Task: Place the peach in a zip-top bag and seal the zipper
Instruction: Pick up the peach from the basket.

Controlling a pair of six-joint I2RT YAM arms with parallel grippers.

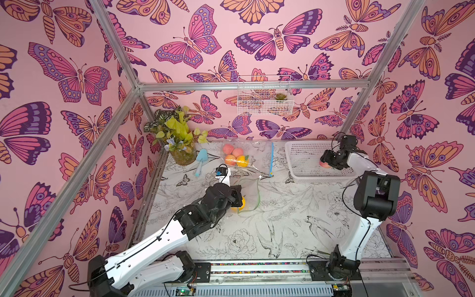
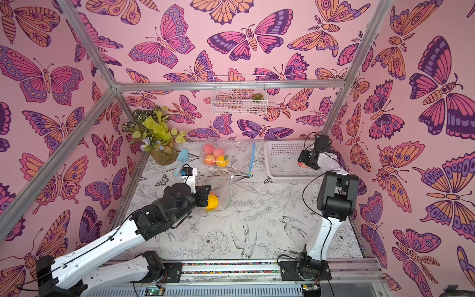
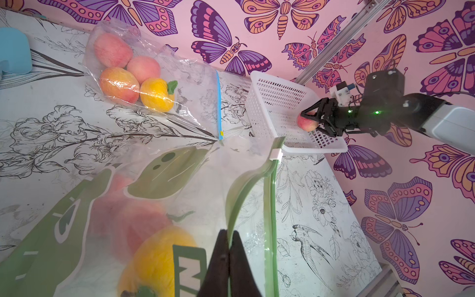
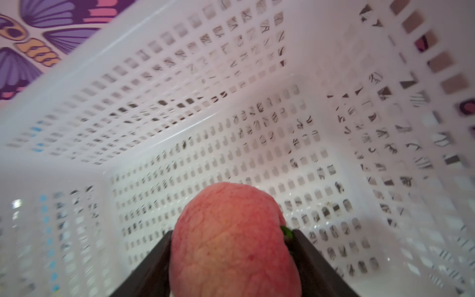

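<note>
Right gripper (image 3: 311,120) clamps 1 peach (image 4: 231,244) in 1 basket (image 1: 305,156), 2 o'clock. The left wrist view shows left gripper (image 3: 229,236) pinching 1 bag (image 3: 167,169).

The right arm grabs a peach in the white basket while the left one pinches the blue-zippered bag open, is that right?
Not quite. The left tool pinches the green-zippered bag, as the left wrist view shows; the blue-zippered bag lies apart at the back. The right tool does grip a peach in the basket.

Left tool (image 3: 228,234) pinched closed; right tool (image 4: 231,232) clasping.
</note>
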